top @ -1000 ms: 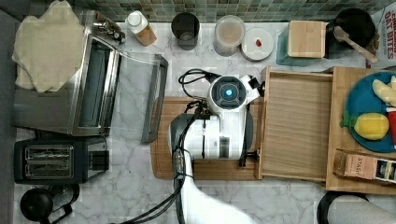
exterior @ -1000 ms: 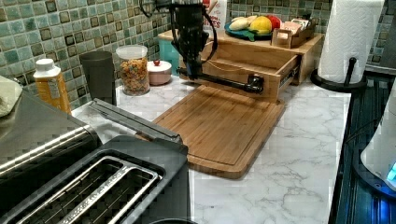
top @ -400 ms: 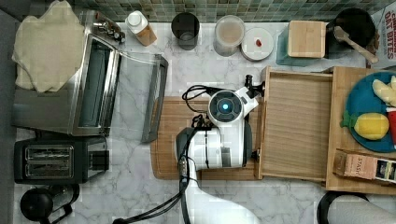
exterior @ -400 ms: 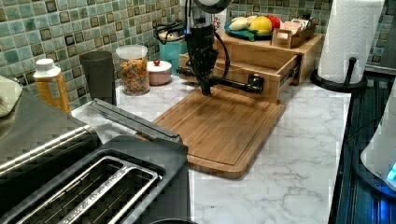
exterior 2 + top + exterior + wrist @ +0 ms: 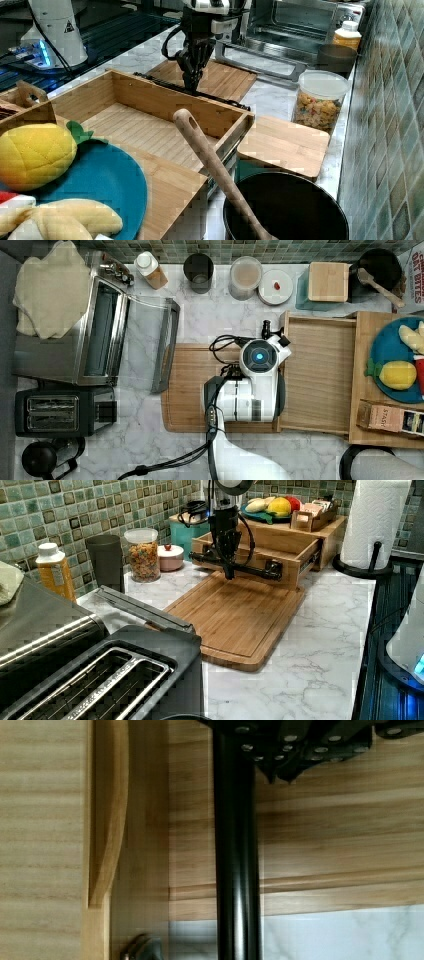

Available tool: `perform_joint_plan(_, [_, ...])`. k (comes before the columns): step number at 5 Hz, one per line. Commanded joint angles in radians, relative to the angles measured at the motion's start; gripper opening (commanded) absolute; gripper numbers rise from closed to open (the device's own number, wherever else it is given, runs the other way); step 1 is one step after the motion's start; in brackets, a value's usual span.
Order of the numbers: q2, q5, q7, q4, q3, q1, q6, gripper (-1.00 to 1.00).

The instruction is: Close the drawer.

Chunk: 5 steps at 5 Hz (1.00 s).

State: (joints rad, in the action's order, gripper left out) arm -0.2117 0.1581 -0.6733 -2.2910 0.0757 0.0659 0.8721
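The drawer (image 5: 320, 375) is a shallow light-wood tray, pulled out of its wooden stand (image 5: 365, 340) toward the top view's left, and nothing lies in it (image 5: 145, 127). A black bar handle (image 5: 260, 571) runs along its front (image 5: 237, 870). My gripper (image 5: 229, 572) hangs straight down, fingers shut with nothing between them. Its tips (image 5: 191, 84) rest against the handle on the cutting-board side, near the bar's middle. In the wrist view the fingertips (image 5: 282, 767) sit right beside the bar. From above, my wrist (image 5: 259, 356) covers the fingers.
A darker bamboo cutting board (image 5: 195, 390) lies under my arm, in front of the drawer. The toaster oven's open door (image 5: 165, 345) is beyond the board. A teal box with a wooden lid (image 5: 327, 282), a cereal jar (image 5: 144, 555) and a paper towel roll (image 5: 372, 525) flank the stand.
My gripper came down and moved toward the top view's right, ending against the drawer's handle. The drawer itself has not visibly shifted.
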Motion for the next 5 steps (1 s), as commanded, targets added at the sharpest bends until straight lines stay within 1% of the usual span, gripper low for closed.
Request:
perform_joint_plan(1, [0.049,0.016,-0.180,0.071,0.112,0.127,0.022,-1.00])
perform_joint_plan(2, [0.045,0.002,-0.327,0.089,0.173,0.212,0.100,-1.00])
perform_joint_plan(3, [0.039,-0.063,-0.455,0.100,0.217,0.266,0.162,-1.00])
perform_joint_plan(4, [0.029,-0.060,-0.457,0.147,0.241,0.307,0.123,-1.00])
perform_joint_plan(5, [0.012,0.027,-0.387,0.182,0.289,0.295,0.104,-1.00])
